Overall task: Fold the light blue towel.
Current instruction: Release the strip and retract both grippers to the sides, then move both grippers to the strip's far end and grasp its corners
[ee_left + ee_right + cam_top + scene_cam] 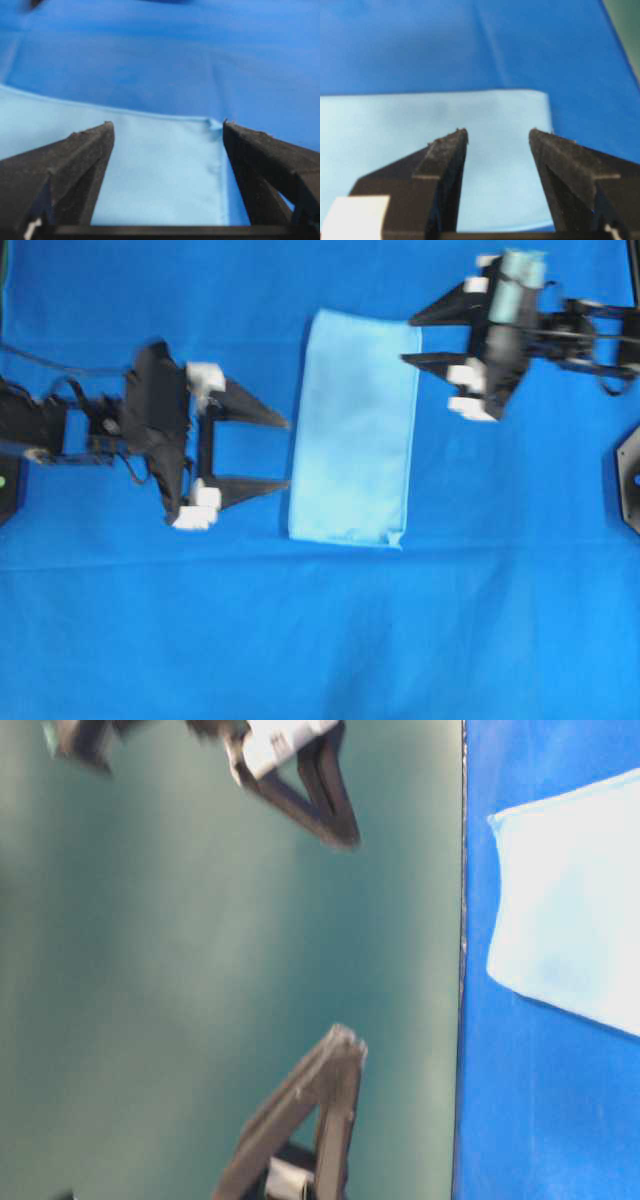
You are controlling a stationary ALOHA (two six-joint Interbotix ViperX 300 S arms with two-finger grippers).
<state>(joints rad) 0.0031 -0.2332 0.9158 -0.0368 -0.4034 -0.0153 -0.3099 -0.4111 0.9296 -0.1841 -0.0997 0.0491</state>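
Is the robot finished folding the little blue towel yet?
Partly. The light blue towel already lies as a narrow rectangle, so one fold looks done. Nothing is held: the left gripper and right gripper are both open beside it. Another fold may remain.

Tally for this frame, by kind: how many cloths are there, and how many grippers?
Cloths: 2 — the pale sky-blue folded microfibre towel and the darker royal-blue sheet covering the table.
Grippers: 2 — the black left gripper and the black right gripper, both open and holding nothing.
Total: 4
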